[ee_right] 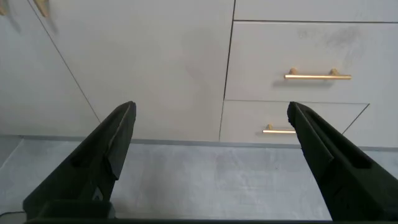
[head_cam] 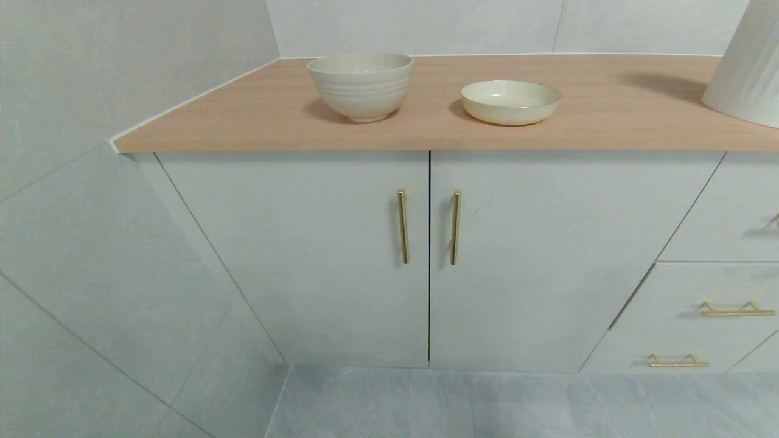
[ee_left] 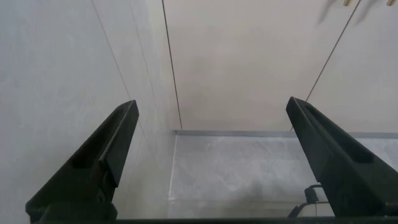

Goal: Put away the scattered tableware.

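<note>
The left gripper (ee_left: 211, 171) is set low in front of the cabinet, and its two dark fingers (ee_left: 93, 165) are spread wide apart. The grey tiled floor (ee_left: 249, 174) and the foot of a pale cabinet door (ee_left: 249, 68) are seen through the gap. The right gripper (ee_right: 211, 168) is likewise held wide apart, facing the drawers (ee_right: 298, 56) at the right of the unit. A brass bar handle (ee_right: 318, 76) is fitted to the upper drawer front, and a second brass handle (ee_right: 278, 130) to the one below.

In the head view, the two cabinet doors (head_cam: 304, 255) are shut. Each carries one upright brass handle, the left door handle (head_cam: 402, 226) and the right door handle (head_cam: 455, 227), set close on either side of the centre seam.

The tableware is located on the wooden countertop (head_cam: 255, 121) above the doors. A deep ribbed bowl (head_cam: 361, 85) is placed upright to the left. A shallow cream bowl (head_cam: 510, 101) is placed to its right, near it and not touching. A white fluted container (head_cam: 745, 67) is positioned at the far right of the countertop, well apart from both bowls.
</note>
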`<state>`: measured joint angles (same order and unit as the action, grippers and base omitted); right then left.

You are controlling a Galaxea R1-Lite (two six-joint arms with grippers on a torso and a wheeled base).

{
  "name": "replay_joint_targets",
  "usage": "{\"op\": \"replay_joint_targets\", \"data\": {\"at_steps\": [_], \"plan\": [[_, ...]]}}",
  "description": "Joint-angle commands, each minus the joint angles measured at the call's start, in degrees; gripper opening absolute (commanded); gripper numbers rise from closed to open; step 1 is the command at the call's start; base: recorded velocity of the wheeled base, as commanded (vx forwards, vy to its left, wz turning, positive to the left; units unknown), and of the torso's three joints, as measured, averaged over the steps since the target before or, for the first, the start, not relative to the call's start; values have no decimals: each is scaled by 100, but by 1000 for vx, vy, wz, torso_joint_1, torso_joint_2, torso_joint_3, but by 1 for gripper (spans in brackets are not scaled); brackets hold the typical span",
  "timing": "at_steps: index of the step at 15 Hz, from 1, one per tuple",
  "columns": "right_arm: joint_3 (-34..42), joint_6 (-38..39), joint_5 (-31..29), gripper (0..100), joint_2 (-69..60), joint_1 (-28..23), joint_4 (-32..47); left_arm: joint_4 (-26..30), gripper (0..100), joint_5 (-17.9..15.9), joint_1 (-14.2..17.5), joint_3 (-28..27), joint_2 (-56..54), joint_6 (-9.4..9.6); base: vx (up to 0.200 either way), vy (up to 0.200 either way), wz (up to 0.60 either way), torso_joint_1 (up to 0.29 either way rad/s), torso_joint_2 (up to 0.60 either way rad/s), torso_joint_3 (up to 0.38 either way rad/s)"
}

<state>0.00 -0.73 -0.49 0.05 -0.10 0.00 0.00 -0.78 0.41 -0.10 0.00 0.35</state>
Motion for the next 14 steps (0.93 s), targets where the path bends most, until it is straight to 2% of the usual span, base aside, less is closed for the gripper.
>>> {"op": "replay_joint_targets", "data": {"at_steps": [1,2,3,7,9,10,11,12,13,14], "plan": [[-70,20,14,100,4,1,-18,0,100,-1,2,1,9,0,0,0,0,0,0,0],[-369,91,58,100,74,19,-53,0,100,-1,2,10,9,0,0,0,0,0,0,0],[-1072,504,145,100,531,186,-53,0,100,-1,2,10,9,0,0,0,0,0,0,0],[-1389,477,479,100,2315,889,-79,0,100,-1,2,1,9,0,0,0,0,0,0,0],[-1898,407,840,100,3247,977,-88,0,100,-1,2,1,9,0,0,0,0,0,0,0],[-2197,363,1288,100,3774,1161,-88,0,100,-1,2,1,9,0,0,0,0,0,0,0],[-2575,372,1464,100,4319,1442,-88,0,100,-1,2,1,9,0,0,0,0,0,0,0],[-2769,381,1455,100,4618,1609,-88,0,100,-1,2,1,9,0,0,0,0,0,0,0],[-3357,381,1455,100,5646,2022,-114,0,100,-1,2,10,9,0,0,0,0,0,0,0],[-3560,381,1455,100,6121,2145,-202,0,100,-1,2,1,9,0,0,0,0,0,0,0]]}}
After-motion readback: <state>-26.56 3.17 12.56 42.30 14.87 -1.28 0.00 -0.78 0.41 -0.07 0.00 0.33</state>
